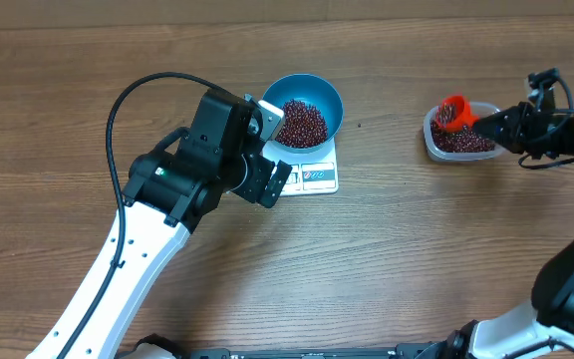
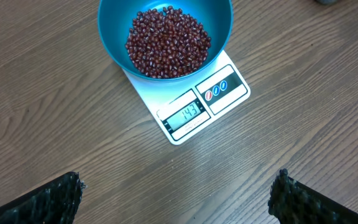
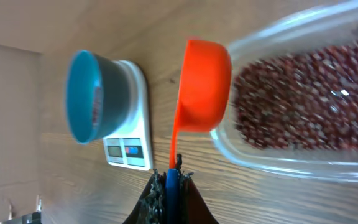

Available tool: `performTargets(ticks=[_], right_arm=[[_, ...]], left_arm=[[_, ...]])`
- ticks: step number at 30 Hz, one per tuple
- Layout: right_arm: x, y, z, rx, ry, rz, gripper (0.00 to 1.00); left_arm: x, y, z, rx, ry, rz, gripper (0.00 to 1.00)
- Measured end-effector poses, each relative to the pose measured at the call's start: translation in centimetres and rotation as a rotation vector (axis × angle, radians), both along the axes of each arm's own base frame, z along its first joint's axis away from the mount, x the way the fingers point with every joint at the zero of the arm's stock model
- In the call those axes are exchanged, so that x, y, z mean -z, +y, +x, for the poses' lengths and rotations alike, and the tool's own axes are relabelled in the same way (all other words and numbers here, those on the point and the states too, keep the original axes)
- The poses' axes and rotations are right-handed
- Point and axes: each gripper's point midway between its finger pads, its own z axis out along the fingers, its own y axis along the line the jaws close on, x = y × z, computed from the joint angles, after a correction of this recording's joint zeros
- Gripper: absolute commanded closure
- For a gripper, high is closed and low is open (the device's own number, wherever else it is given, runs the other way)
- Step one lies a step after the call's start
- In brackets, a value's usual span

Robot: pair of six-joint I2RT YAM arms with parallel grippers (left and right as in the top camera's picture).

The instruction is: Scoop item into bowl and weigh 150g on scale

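**Left fingers wide before the scale, right fingers pinching the scoop at the tub**

My left gripper stands spread wide and holds nothing, its two fingers framing bare table. Straight ahead of it, between the fingers' lines, lies the scale. Its long axis runs away from me, slanted a little. The display is at the near end, facing my fingers, and reads 143. The bowl sits on the far end of the scale, upright. It overhangs the scale's sides and holds a heap of beans.

My right gripper is pinched tight on the thin handle of the orange scoop. The handle runs straight out from my fingertips. The cup is at its far end, held upright, with its rounded back toward the tub. The cup sits at the near rim of the clear tub, which lies just ahead and to one side of these fingers and is full of more beans. The scoop carries beans. From this gripper the bowl and scale lie ahead on the other side of the handle, well apart from the tub.
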Motion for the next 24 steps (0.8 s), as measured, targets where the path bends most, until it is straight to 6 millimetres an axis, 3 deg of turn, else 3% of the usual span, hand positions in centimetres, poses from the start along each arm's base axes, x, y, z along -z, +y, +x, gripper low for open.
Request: performTargets(ticks=[3,9,18,24], right_arm=[[-2.4,1.4,0.0,-0.031,-0.076,0.003,0.96],[-5.5,6.9,0.2,-0.153,-0.172,0.015,0.96],[-7.3,15.6,1.5,-0.317,-0.266,0.042,0.96],[-6.6,20.1,0.9,-0.379,-0.253,-0.014,0.96]], left_arm=[[0.0,0.0,0.0,0.0,0.0,0.0,0.0],[0.0,0.0,0.0,0.0,0.0,0.0,0.0],[0.0,0.0,0.0,0.0,0.0,0.0,0.0],[0.0,0.0,0.0,0.0,0.0,0.0,0.0]])
